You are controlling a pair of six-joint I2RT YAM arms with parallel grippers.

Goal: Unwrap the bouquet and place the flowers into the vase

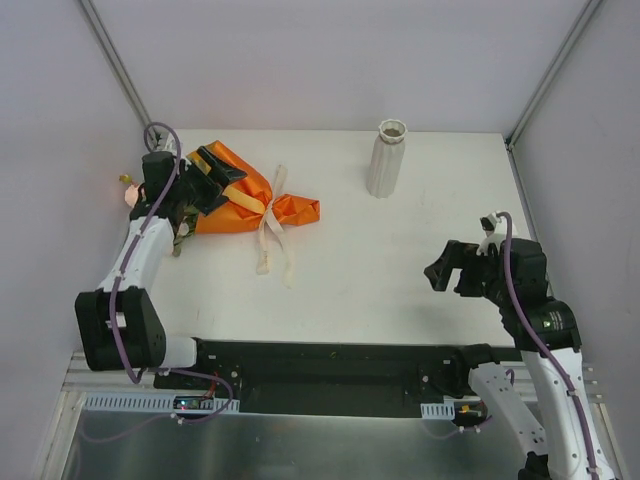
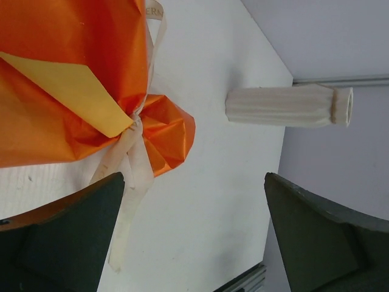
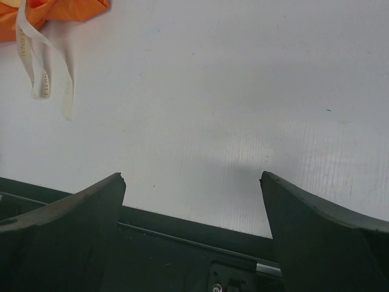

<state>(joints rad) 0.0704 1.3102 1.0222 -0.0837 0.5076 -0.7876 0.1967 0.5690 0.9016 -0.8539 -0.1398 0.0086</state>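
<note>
Currently, left hand (image 1: 217, 178) spread wide above the bouquet (image 1: 240, 208). Right hand (image 1: 450, 266) likewise wide; vase (image 1: 388, 158) well beyond it.

Orange-wrapped bouquet (image 1: 240, 207) lies ribbon-tied, far left; white ribbed vase (image 1: 387, 160) upright.

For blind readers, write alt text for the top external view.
An orange-paper bouquet tied with cream ribbon lies far left on the white table, under the open left gripper. A tall ribbed white vase stands at the back; the open right gripper hovers near right.
</note>
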